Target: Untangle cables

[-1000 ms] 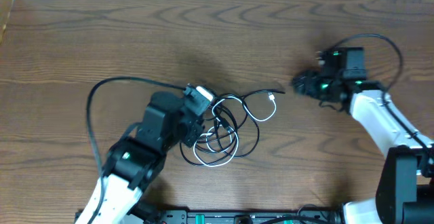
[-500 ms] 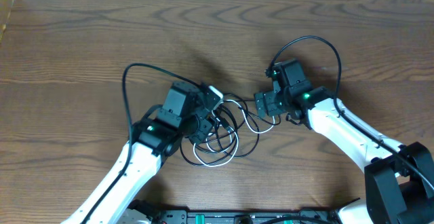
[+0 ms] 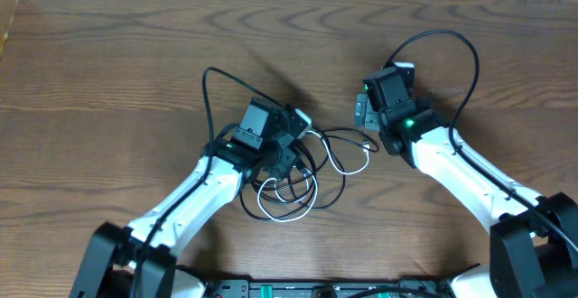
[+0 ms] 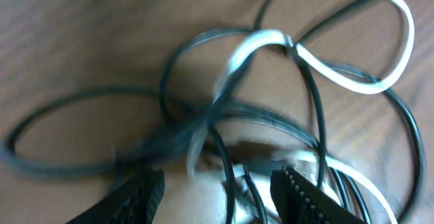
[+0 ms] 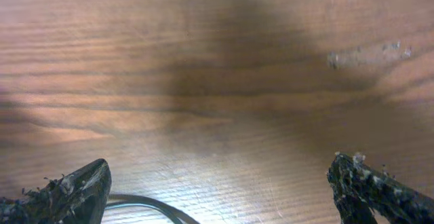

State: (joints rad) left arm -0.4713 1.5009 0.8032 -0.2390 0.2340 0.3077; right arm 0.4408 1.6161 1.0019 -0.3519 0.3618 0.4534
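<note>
We find the cables (image 3: 302, 179) lying on the worktop (image 3: 135, 54). The left hand (image 3: 285, 152) sits over the cables' left part. The right hand (image 3: 363, 113) stands near their right end, just behind it.

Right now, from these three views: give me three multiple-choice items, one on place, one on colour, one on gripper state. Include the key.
1. Where on the table do the cables lie?
A. At its far left edge
B. Near its middle
C. Hanging off the front edge

2. What colours are the cables?
A. Red and blue
B. All yellow
C. Black and white

3. How is the right gripper?
A. Open, fingers wide apart
B. Shut on a cable
C. Out of view

Key: 1 B, the overhead view shows the tangle mid-table. 2 C, both black and white loops show. 3 A, the right wrist view shows its fingers far apart over wood.
</note>
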